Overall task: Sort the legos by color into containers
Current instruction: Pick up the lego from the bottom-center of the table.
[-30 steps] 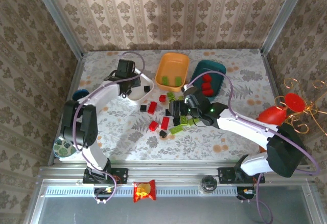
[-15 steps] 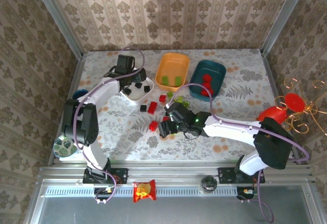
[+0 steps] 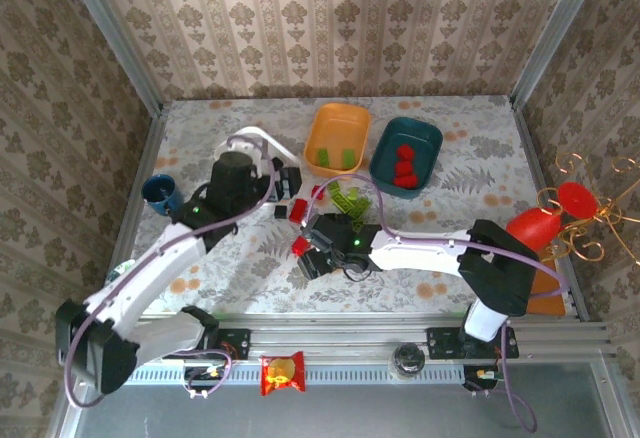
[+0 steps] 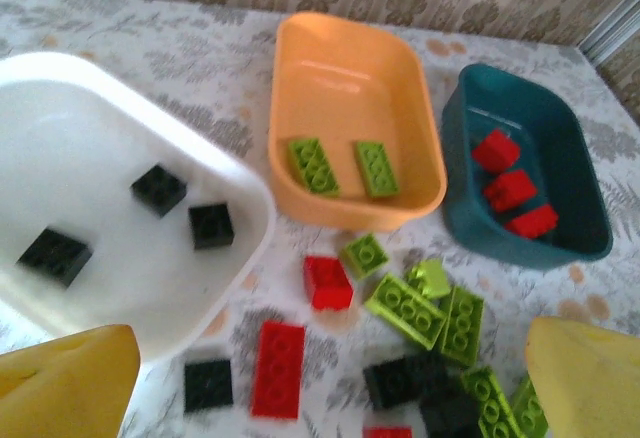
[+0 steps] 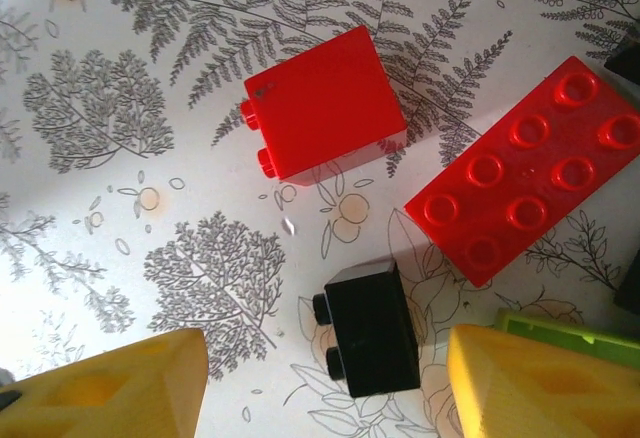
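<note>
left arm [image 3: 150, 268]: I see it stretched forward and to its right from the base, wrist tipped down.
left gripper [image 3: 278, 196]: jaws spread wide, yellow fingers [image 4: 62, 383] far apart.
right arm [image 3: 430, 251]: bent sharply at the elbow, forearm reaching left across the middle.
right gripper [image 3: 312, 258]: pointing down at a slant, jaws parted.

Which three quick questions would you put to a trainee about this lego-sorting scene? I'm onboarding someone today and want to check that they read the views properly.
1. Multiple choice: which colour of lego lies in the orange tray? A) red B) black C) lime green
2. True or false: the teal tray holds three red legos.
3. Fill the blank: in the right wrist view, the small lego lying on its side by the gap of the open right hand is ____ in colour.

Key: 1 C; 2 true; 3 black.
</note>
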Robot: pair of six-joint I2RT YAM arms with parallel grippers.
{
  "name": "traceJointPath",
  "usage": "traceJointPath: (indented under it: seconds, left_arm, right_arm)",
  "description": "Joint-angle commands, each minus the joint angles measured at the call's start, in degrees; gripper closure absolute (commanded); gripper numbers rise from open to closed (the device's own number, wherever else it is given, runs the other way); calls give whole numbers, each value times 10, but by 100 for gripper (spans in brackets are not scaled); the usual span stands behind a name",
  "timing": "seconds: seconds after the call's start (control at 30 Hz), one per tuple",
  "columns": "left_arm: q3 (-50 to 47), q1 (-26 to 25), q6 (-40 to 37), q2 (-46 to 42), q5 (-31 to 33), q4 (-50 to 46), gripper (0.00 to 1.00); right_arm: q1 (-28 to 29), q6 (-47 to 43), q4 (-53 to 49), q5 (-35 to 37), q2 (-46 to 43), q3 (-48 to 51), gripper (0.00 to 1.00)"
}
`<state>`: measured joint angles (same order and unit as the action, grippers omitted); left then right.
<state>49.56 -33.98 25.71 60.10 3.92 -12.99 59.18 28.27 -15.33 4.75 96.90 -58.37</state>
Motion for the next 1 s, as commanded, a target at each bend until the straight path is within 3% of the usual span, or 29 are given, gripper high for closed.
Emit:
traceJointPath:
  seconds: [0.0,0.3,0.6,0.8,0.97]
  left_arm:
    - [-46,-5,24,-84,32,-21,0]
    - [-150,-7,59,-233,53,-71,0]
    - [-168,-7,54,-253,77,-96,0]
    - [-181,-7,52,-254,87,-104,0]
    - [-207,-7,80,-268,85,-116,0]
  right_arm:
    - [2,-3,-28,40,17,-22,38]
    - [2,-2,-40,32,60,-37,54]
    - [2,-6,-32,-6,36,-25,76]
    - [-6,-24,-41,-19,-33,-47,80]
    - [-43,-51,-32,-36,-17,-142,80]
